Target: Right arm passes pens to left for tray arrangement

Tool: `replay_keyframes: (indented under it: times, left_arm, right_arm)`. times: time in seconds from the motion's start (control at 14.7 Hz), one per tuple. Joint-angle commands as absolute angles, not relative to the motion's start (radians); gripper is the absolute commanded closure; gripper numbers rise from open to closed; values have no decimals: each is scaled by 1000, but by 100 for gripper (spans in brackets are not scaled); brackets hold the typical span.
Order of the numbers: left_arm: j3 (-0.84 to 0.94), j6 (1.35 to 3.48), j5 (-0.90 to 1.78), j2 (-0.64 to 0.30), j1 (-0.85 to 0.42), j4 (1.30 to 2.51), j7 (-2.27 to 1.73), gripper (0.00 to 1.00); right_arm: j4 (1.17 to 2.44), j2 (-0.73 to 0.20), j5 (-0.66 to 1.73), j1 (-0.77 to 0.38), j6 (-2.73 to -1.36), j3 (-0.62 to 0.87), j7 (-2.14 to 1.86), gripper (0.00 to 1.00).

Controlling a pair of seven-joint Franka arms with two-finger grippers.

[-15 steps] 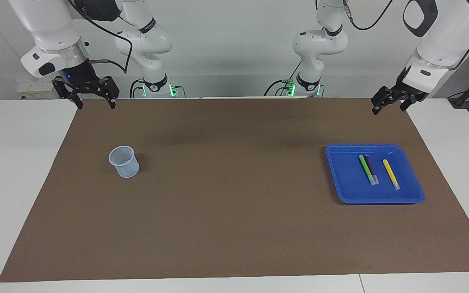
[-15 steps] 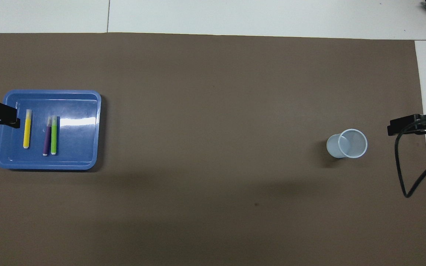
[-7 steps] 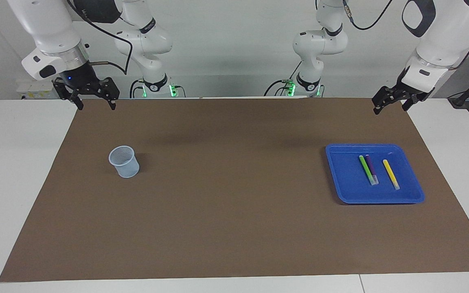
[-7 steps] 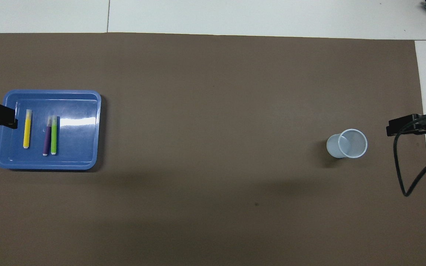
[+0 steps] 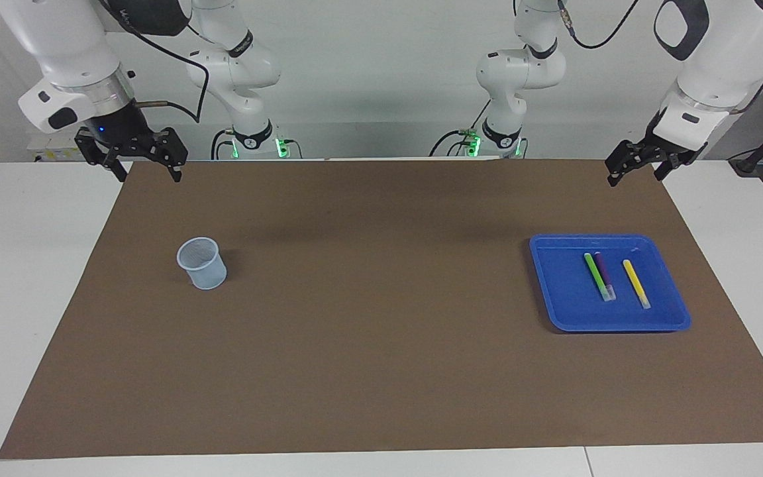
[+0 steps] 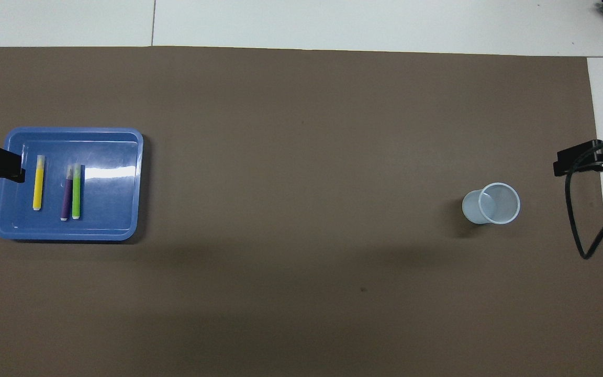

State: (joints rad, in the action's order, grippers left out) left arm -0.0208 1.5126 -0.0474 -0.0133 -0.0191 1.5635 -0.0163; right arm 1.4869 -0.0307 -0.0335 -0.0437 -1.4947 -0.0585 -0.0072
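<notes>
Well, from my seat this one looks all but wrapped: all three pens are lying in the blue tray [image 5: 676, 311], toward the left arm's end of the table. The green pen [image 5: 596, 275] and the purple pen [image 5: 603, 273] sit side by side, touching or nearly so, and the yellow pen [image 5: 636, 283] lies apart from them, roughly parallel. None of them overhangs the rim. The pale cup [image 5: 203, 264], toward the right arm's end, stands upright and I see nothing in it, so I judge there's nothing left to pass.

My right gripper [image 5: 144, 173] hangs high over the mat's edge at its own end, jaws spread wide, holding nothing. My left gripper [image 5: 634, 171] is up over the mat's edge at the other end, on the robots' side of the tray, also open and empty. From overhead its tip overlaps the tray's rim, but the facing view shows it well clear above.

What's left, as I read it, is only parking both arms. Room is generous: the brown mat [image 5: 368, 344] is bare between cup and tray. The things to mind are the tray's raised rim under the left gripper and the right arm's cable [image 6: 576, 230] looping above the mat's edge near the cup.
</notes>
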Motion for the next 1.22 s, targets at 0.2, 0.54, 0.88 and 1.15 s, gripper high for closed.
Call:
replay_keyframes:
  times: [0.2,0.54,0.88,1.15]
  left_arm:
    - [-25,1502,-64,-9,-23,1552,-2,0]
    - [-25,1502,-64,-9,-21,1552,0,0]
    - [-25,1503,-64,-8,-18,1554,0,0]
    - [-25,1503,-64,-8,-18,1555,0,0]
  right_arm:
    - [1431,-57,-14,-26,-1468,-49,2,0]
    - [1430,-57,-14,-21,-1470,-34,3,0]
    - [1430,-52,-14,-8,-1474,-20,6,0]
    - [1430,-52,-12,-28,-1476,-35,6,0]
